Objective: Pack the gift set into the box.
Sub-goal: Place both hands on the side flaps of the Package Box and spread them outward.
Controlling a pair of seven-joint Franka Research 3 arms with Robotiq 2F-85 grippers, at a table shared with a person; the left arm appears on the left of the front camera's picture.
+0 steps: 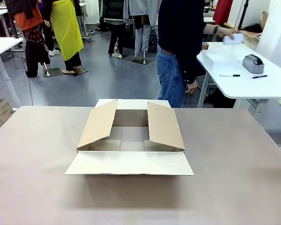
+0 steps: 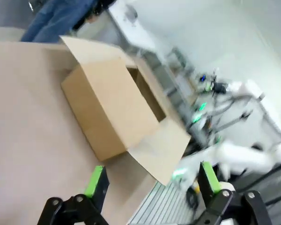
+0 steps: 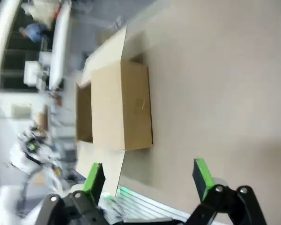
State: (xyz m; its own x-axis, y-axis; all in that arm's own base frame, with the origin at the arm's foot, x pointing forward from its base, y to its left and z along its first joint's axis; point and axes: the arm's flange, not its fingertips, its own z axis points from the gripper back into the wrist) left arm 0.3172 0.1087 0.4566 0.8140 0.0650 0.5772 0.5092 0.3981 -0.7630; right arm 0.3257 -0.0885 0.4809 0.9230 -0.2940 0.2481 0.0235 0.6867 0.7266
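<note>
The box [image 1: 129,162] is a brown cardboard carton in the middle of the table, with all four flaps spread open and nothing visible inside. It also lies ahead of my left gripper [image 2: 151,180] as the box [image 2: 110,108], some way off. My left gripper is open and holds nothing. In the right wrist view the box [image 3: 124,105] stands apart from my right gripper [image 3: 148,178], which is open too. The gift set is out of view. A person [image 1: 180,42] at the far side reaches toward a side table with a blurred pale thing in hand.
At the right, a white side table [image 1: 253,86] holds a grey pouch [image 1: 253,63] and pens. A small cardboard box [image 1: 0,111] sits on the floor at the left. Brown tabletop [image 1: 42,154] lies bare around the carton. My other arm [image 2: 239,157] shows beyond the carton.
</note>
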